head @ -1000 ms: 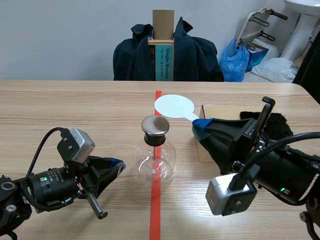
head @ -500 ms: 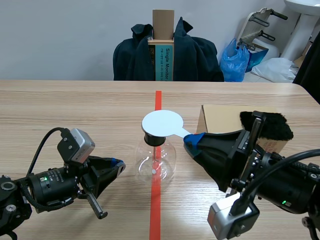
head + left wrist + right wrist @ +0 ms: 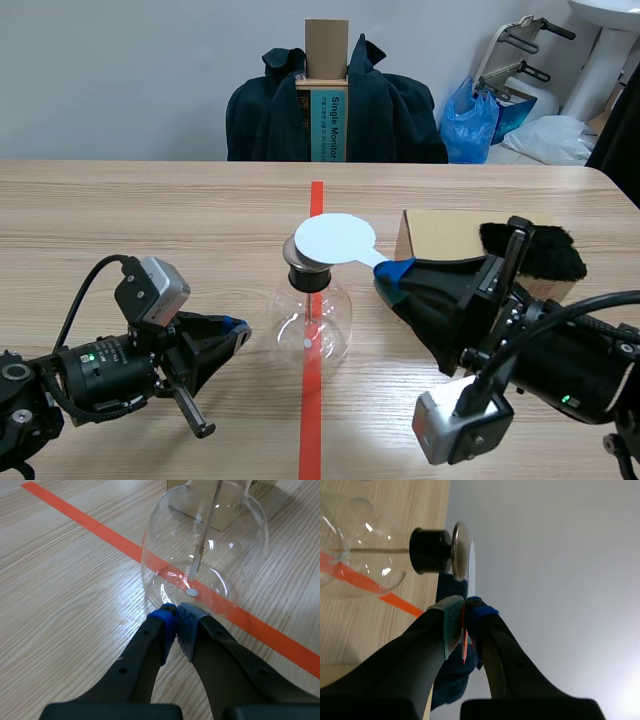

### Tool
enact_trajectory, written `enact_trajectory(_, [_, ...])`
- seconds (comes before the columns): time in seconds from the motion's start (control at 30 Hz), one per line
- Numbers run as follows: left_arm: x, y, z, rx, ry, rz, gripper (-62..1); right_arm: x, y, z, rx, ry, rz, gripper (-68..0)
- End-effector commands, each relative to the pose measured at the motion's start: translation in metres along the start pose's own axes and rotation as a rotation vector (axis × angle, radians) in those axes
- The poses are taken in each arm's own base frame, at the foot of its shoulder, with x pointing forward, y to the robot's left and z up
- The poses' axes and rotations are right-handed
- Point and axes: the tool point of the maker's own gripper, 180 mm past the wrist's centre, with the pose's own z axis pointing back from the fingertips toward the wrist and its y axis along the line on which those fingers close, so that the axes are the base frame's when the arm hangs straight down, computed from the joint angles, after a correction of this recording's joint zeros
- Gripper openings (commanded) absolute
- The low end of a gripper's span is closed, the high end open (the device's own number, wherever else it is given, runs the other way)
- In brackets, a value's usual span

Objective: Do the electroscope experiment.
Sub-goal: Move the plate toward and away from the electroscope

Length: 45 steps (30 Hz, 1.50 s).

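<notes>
We log a light wooden table, grain running across, with an orange-red tape line down its middle. On it we see a round glass flask, upright on the line. A brown cardboard box sits near it on the right arm's side, not touching.

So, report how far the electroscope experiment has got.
Done: the right gripper is shut on the white disc, holding it by its handle. In hand: the disc sits over the metal cap of the glass flask, close against it. Left: reading the strip inside the flask, which shows no clear swing, then withdrawing. The left gripper rests shut and empty beside the flask.
</notes>
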Motion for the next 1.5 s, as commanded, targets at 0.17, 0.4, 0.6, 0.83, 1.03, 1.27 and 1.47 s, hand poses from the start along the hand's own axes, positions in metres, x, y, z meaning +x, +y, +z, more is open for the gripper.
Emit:
enact_trajectory(0.17, [0.014,0.003,-0.002,0.008,-0.045,-0.004,-58.2,-0.036,-0.011,0.003,-0.025,0.181,0.024,-66.9])
enact_trajectory(0.4, [0.014,0.003,-0.002,0.008,-0.045,-0.004,-58.2,-0.061,-0.011,0.009,-0.027,0.325,0.022,-66.9])
enact_trajectory(0.6, [0.014,0.002,-0.003,0.007,-0.046,-0.003,-58.2,-0.068,-0.011,0.012,-0.027,0.364,0.022,-66.9])
enact_trajectory(0.83, [0.014,0.002,-0.003,0.007,-0.046,-0.003,-58.2,-0.052,-0.011,0.006,-0.027,0.274,0.024,-66.9])
enact_trajectory(1.03, [0.014,0.002,-0.003,0.007,-0.046,-0.003,-58.2,-0.031,-0.011,0.002,-0.029,0.152,0.030,-66.9])
enact_trajectory(1.27, [0.014,0.002,-0.003,0.007,-0.046,-0.002,-58.2,-0.008,-0.015,-0.002,-0.050,0.029,0.058,-66.9])
enact_trajectory(1.47, [0.014,0.002,-0.003,0.007,-0.046,-0.002,-58.2,0.003,-0.014,-0.001,-0.047,-0.035,0.059,-66.9])
